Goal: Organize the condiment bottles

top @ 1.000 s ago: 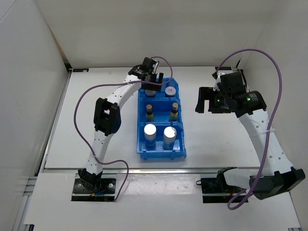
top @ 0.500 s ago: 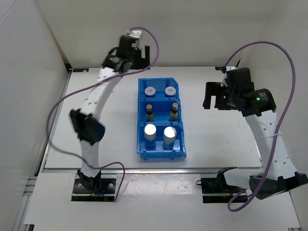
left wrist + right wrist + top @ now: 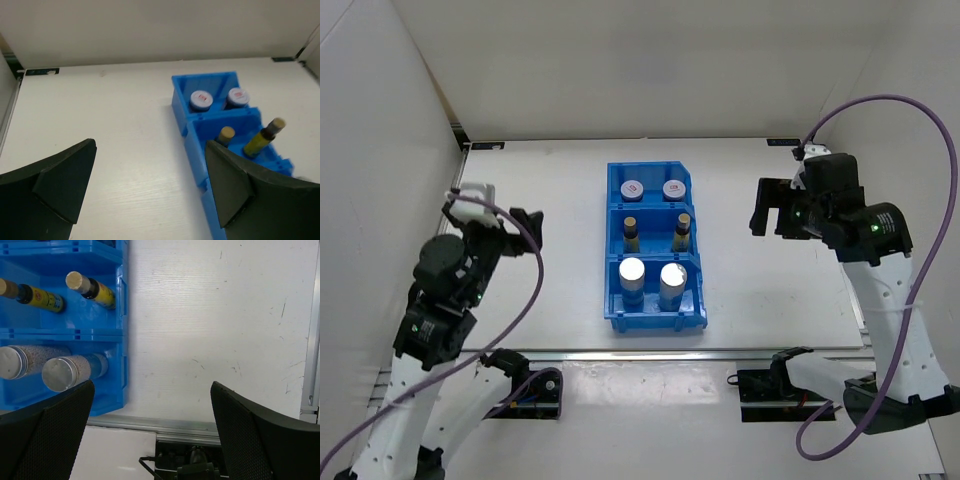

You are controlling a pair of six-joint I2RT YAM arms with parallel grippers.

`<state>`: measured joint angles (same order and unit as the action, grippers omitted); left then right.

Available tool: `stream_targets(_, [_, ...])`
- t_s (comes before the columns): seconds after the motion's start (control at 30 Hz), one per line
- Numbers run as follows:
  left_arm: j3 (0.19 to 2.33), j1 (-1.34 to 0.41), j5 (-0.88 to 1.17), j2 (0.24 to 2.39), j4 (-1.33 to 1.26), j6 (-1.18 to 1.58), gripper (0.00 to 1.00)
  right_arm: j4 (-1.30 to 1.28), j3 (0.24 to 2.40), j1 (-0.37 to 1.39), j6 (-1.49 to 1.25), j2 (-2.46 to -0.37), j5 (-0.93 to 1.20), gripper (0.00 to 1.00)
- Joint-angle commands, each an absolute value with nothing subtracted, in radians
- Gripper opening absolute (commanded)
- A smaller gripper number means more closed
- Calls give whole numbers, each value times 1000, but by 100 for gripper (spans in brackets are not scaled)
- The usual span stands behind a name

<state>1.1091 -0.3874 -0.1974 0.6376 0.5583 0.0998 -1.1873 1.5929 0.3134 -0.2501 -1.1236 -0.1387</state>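
The blue bin (image 3: 613,215) sat in the middle of the table (image 3: 540,175). Two white-lidded jars (image 3: 632,189) were in its far part, two amber bottles (image 3: 631,232) in the middle part, and two silver-lidded shakers (image 3: 632,274) in the near part. The left gripper (image 3: 149,160) was wide open and held nothing, well to the left of the bin. The right gripper (image 3: 151,390) was wide open too, off to the right.

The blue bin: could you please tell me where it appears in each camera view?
Top view: blue bin in the middle.
Left wrist: blue bin at the right side.
Right wrist: blue bin along the left edge.
Shared landmark: the amber bottles in its middle compartment.
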Motion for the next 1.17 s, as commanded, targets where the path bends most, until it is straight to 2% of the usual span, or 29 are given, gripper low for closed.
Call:
stream_targets(0.0, [987,-388,-253,549,492,26,100,-1167,1603,308,-232,-1095,-130,100])
stream_targets(0.27, [714,-388,-439,270,564,95,100,-1077,1471,308,-198,-994,-49,100])
stream_targets(0.5, [615,-388,-436,3,551,72,100,-1046,1436,308,-198,-973,-40,100])
stream_targets(0.6, [615,-388,-358,37,551,46,100,-1019,1404,308,-198,-982,-60,100])
stream_targets(0.77, [658,-388,-350,54,609,75,100,-1003,1408,308,-209,-982,-84,100])
stream_targets(0.83, [620,-388,-339,34,578,23,100,-1003,1395,308,-209,-982,-84,100])
stream_targets(0.93, [595,-388,-218,11,569,-79,100,-994,1353,319,-209,-956,-116,100])
stream_targets(1.13, [617,-388,-380,35,532,-83,100,-988,1339,370,-198,-925,-160,100])
